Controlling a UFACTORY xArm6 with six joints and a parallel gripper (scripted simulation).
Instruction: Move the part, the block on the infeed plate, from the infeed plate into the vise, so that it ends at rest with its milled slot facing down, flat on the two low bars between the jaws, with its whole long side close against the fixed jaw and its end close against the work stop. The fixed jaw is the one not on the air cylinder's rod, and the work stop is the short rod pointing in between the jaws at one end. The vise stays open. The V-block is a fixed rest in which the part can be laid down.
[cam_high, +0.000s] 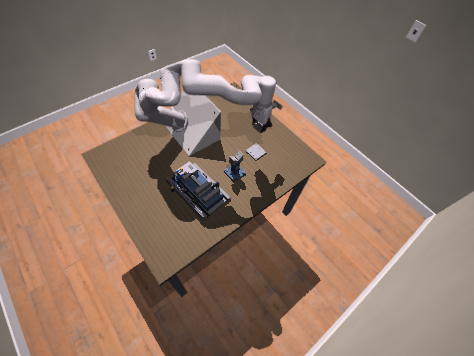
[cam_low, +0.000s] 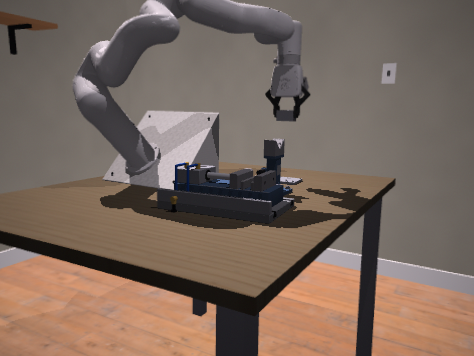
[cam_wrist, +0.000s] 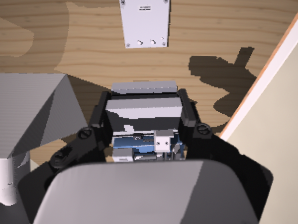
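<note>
While the bench (cam_low: 150, 240) carries the vise (cam_low: 225, 192) at its middle, the arm (cam_low: 210, 20) reaches high over the far right side. Its gripper (cam_low: 286, 111) points down, jaws clamped on the part (cam_wrist: 144, 102), well above the V-block (cam_low: 274, 150) and infeed plate (cam_wrist: 145, 22). In the wrist view the block's long axis runs left-right across the jaws; its slot face seems hidden.
</note>
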